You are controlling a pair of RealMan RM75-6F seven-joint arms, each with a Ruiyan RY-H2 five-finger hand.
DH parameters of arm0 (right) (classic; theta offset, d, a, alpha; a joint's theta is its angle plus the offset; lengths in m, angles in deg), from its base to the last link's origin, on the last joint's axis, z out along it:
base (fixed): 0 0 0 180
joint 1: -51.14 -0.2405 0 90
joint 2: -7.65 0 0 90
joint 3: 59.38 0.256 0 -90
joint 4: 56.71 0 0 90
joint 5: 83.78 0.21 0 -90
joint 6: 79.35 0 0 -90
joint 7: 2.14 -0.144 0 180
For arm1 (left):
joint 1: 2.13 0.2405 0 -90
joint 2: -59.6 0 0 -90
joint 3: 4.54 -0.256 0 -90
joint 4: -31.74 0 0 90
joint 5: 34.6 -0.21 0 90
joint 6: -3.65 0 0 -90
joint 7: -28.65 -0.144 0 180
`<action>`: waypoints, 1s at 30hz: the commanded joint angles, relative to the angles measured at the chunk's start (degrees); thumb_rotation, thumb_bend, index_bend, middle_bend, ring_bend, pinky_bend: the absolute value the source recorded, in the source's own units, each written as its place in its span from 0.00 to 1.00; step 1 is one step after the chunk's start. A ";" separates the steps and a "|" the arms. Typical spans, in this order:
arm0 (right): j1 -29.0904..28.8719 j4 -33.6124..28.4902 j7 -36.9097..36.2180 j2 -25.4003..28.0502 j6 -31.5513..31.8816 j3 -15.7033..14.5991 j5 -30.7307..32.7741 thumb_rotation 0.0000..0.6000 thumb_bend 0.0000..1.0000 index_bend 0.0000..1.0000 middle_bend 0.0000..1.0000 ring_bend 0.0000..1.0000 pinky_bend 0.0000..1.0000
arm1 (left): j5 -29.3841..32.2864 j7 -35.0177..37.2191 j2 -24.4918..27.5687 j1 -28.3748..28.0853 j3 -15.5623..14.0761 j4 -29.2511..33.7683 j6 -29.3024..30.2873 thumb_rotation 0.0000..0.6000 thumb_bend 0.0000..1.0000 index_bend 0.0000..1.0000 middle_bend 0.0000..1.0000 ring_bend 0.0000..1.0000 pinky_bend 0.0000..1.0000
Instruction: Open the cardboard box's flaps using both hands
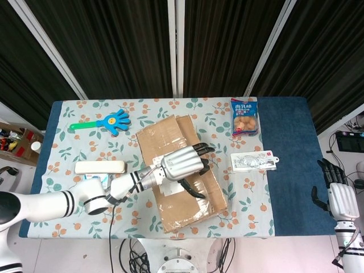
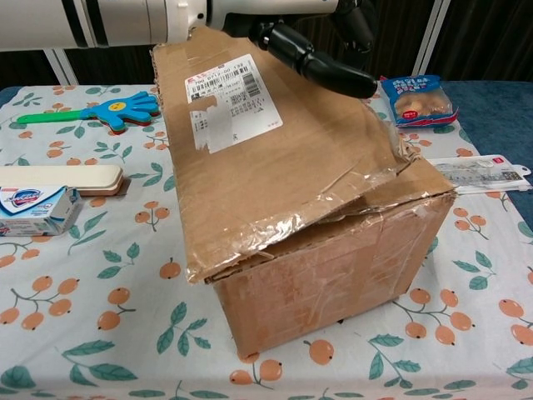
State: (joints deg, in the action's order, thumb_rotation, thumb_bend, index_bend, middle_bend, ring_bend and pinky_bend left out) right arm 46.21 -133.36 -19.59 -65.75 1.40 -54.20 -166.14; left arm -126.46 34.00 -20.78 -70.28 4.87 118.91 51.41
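Your left hand (image 1: 183, 164) moves over the brown cardboard box (image 1: 181, 170) at mid-table, fingers spread over its raised, labelled top flap (image 2: 266, 142); whether they grip its edge is hidden. Your right hand (image 1: 335, 190) hangs off the table's right edge, fingers loosely apart, holding nothing, partly cut off.

Dark pleated curtains (image 1: 227, 45) behind, crossed by white poles (image 1: 175, 48). Blue table (image 1: 287, 131) under a floral, orange-fruit tablecloth (image 1: 62, 165). Pale floor (image 1: 34, 250) below, cables (image 1: 133, 253) trailing by the near edge, clutter (image 1: 14, 142) at far left.
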 commanded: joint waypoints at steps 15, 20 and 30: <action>-0.77 -3.80 3.68 0.30 1.22 -0.24 -2.22 1.00 0.51 0.00 0.00 0.00 0.00 | 0.31 9.92 17.39 8.83 -0.42 15.27 9.27 0.11 0.00 0.63 0.55 0.14 0.15; -1.04 -5.44 5.29 0.67 1.52 -0.20 -2.65 1.00 0.51 0.00 0.00 0.00 0.00 | -0.14 11.65 21.96 12.79 -2.00 16.82 11.88 0.08 0.00 0.63 0.55 0.14 0.15; -1.78 -7.22 7.61 0.73 0.92 -0.52 -3.21 1.00 0.51 0.00 0.00 0.00 0.00 | -2.41 17.05 29.63 22.69 -5.79 17.43 20.60 0.04 0.00 0.64 0.56 0.15 0.15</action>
State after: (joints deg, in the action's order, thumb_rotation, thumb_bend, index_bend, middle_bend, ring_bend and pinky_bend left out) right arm 44.55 -140.40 -12.20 -65.01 2.41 -54.65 -169.23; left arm -128.42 49.94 7.71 -49.20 -0.10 136.30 70.45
